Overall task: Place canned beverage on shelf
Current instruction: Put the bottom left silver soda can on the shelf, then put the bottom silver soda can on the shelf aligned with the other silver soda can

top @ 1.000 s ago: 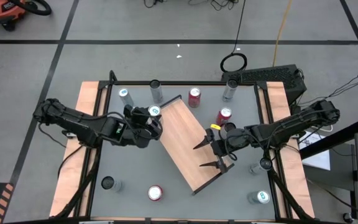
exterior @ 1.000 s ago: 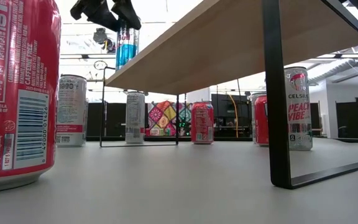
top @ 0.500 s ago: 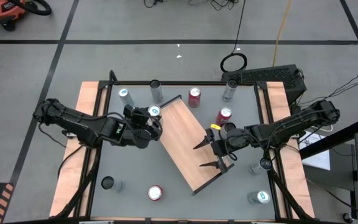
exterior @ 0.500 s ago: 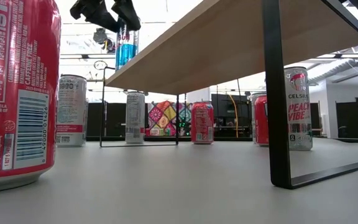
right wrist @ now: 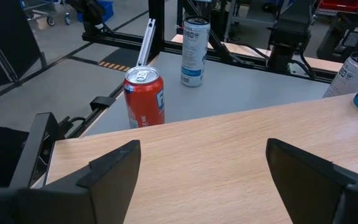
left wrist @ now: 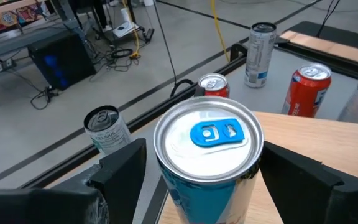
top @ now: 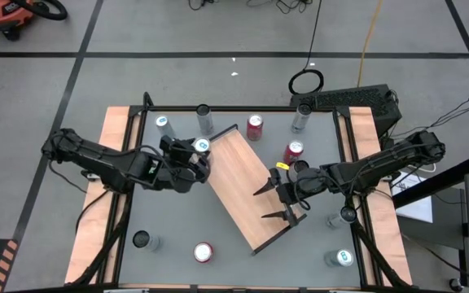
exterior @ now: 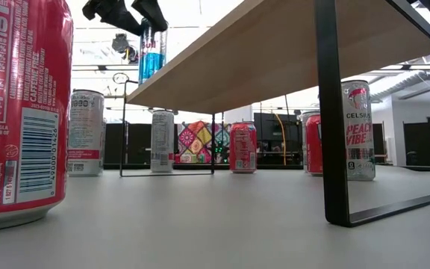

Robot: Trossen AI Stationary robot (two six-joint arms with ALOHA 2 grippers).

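Observation:
The shelf is a light wooden board on a black frame, lying aslant mid-table. My left gripper is at its far left corner, open around a blue-and-silver can with a blue tab. The can also shows in the low view. My right gripper is open and empty over the shelf's right long edge, with the board below its fingers. My left gripper has let go of the can, its fingers open just below the top rim, one finger on each side. The fingers come level from the table's left. The can stands upright at the board's corner; whether its base touches the board I cannot tell.
Several cans stand around the shelf. There are silver ones and red ones at the far side. More stand at the near edge. Pale wood strips line both table sides.
My left gripper has opened around the blue can, which stays upright at the shelf's corner.

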